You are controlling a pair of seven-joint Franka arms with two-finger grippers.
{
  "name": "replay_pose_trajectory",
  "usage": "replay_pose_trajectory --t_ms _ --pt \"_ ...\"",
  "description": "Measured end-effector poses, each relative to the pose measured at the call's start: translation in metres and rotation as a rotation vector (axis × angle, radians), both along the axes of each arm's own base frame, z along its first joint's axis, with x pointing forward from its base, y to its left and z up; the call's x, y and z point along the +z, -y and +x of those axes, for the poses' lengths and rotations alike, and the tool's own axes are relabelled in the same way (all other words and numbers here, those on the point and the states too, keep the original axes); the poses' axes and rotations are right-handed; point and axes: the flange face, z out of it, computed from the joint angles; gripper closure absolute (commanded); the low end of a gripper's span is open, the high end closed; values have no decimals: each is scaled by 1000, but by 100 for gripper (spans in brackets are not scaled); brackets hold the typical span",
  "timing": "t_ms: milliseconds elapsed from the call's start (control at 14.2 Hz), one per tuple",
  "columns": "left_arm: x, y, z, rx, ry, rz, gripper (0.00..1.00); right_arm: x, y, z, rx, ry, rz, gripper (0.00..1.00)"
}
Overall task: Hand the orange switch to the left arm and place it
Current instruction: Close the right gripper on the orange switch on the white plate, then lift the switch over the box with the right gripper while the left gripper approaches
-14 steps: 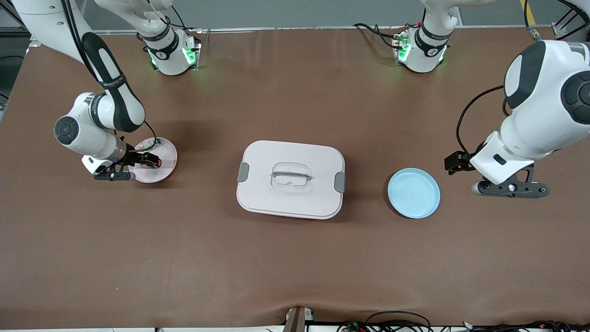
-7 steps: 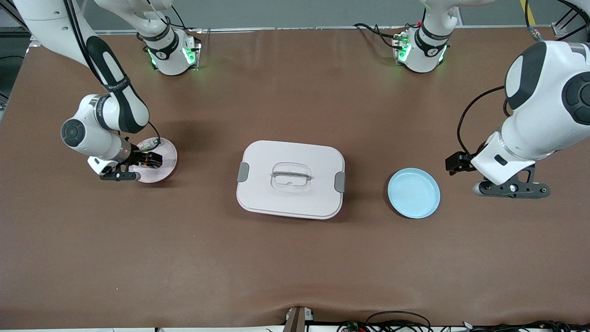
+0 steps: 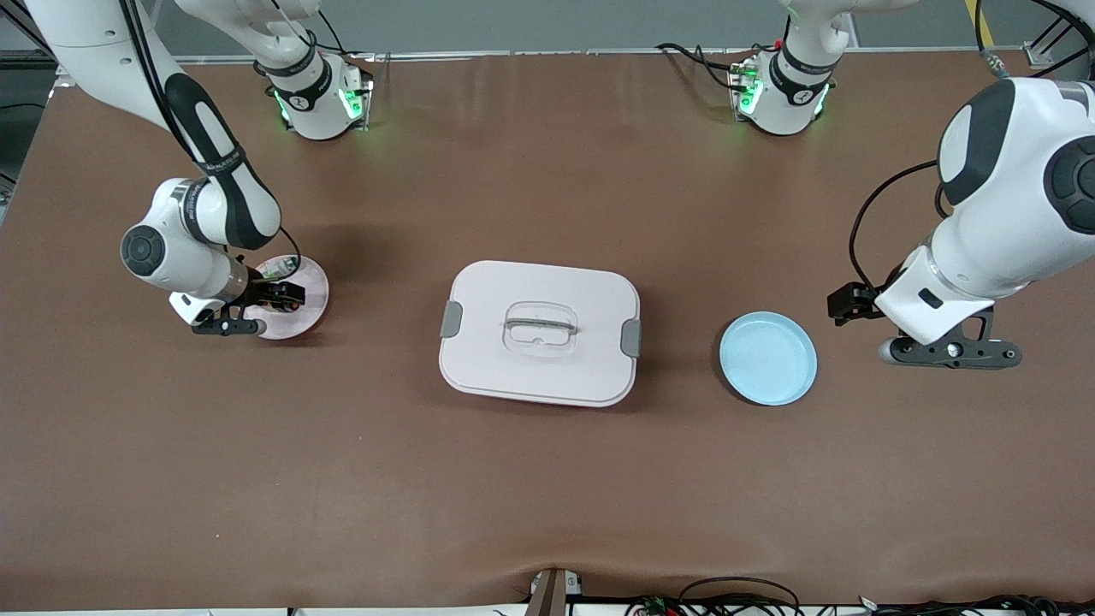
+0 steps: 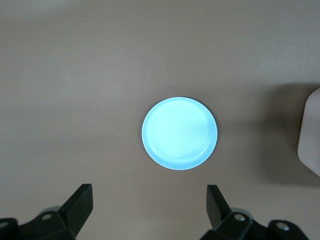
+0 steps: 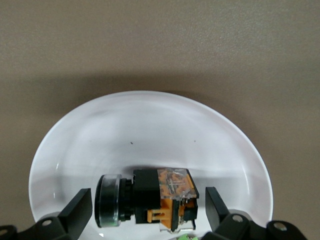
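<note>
The orange switch [image 5: 147,197], black with an orange end, lies on its side on the pink plate [image 3: 312,287] at the right arm's end of the table. My right gripper [image 3: 278,298] is low over that plate. In the right wrist view it [image 5: 148,206] is open, with one finger on each side of the switch and a small gap at both. The white box [image 3: 539,332] stands mid-table. My left gripper [image 3: 847,304] is open and empty, in the air beside the blue plate [image 3: 767,358]; the left arm waits.
A small green-and-white part [image 5: 187,236] lies on the pink plate next to the switch. The left wrist view shows the empty blue plate [image 4: 180,133] and a corner of the box [image 4: 311,132]. Bare brown table lies between the box and the front camera.
My right arm shifted slightly toward the box and brought its gripper down around the switch on the pink plate. The left arm has hardly moved.
</note>
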Motion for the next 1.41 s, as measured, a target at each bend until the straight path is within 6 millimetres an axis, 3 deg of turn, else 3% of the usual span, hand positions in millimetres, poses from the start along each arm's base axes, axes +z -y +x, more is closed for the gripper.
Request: replay_pose_trajectory --t_ms 212,353,917,1058,1411 --pt "0 0 0 0 0 0 0 0 0 0 1 0 0 62" --pt "-1 0 0 0 -1 0 0 0 -1 0 1 1 0 82" --pt "0 1 0 -1 0 0 0 7 -9 3 24 -18 8 84" --pt "3 -1 1 1 7 -2 0 32 -14 12 39 -45 21 84" --pt "22 11 -6 21 -3 -149 0 135 -39 37 56 -126 50 84"
